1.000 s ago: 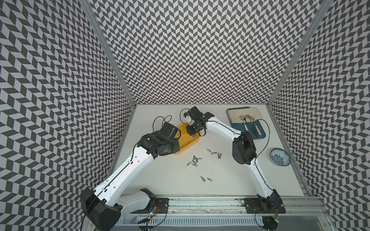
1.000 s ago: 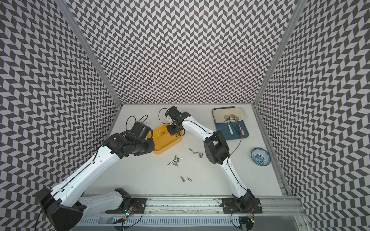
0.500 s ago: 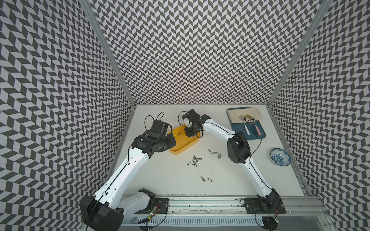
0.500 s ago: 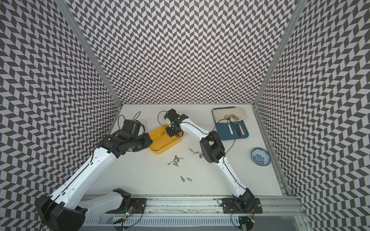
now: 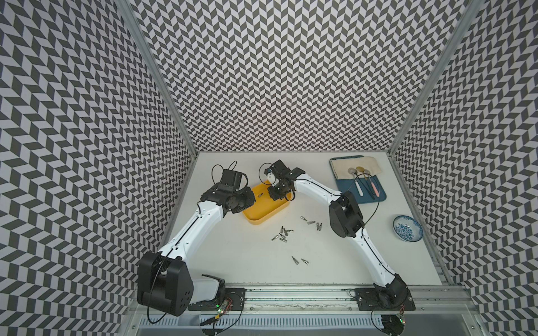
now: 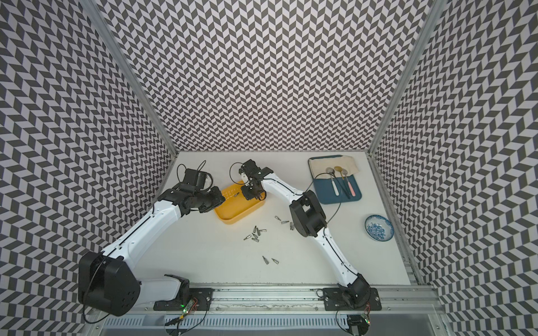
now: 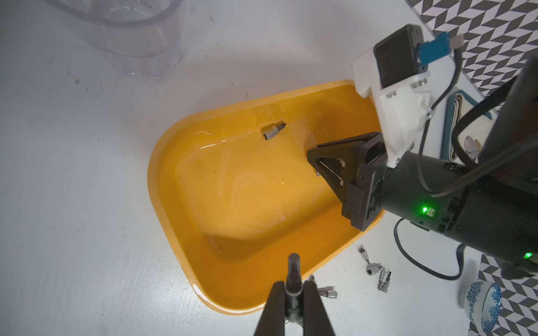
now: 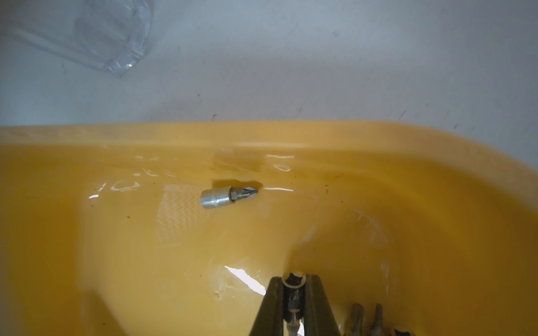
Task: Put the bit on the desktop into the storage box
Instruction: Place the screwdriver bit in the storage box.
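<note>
The yellow storage box [image 5: 266, 213] lies on the white desktop [image 5: 250, 261], and one silver bit [image 7: 273, 131] rests inside it near the far wall, also seen from the right wrist [image 8: 228, 197]. My left gripper [image 7: 293, 286] is shut on a dark-shafted bit [image 7: 293, 263], raised over the box's rim. My right gripper [image 8: 294, 283] is shut on another bit [image 8: 293, 280], low inside the box; a top view shows it there [image 5: 275, 197]. Several loose bits [image 5: 282, 232] lie on the desktop in front of the box, with more to the right [image 5: 311, 222] and nearer the front [image 5: 300, 259].
A clear glass cup [image 7: 131, 29] stands behind the box at the left. At the back right, a blue tray [image 5: 375, 195] holds a cloth and spoons. A blue-patterned bowl [image 5: 407, 227] sits near the right wall. An aluminium rail [image 5: 291, 293] runs along the front edge.
My left arm has moved back off the box, uncovering it. My right gripper has come down and forward into the box. Both stay shut.
</note>
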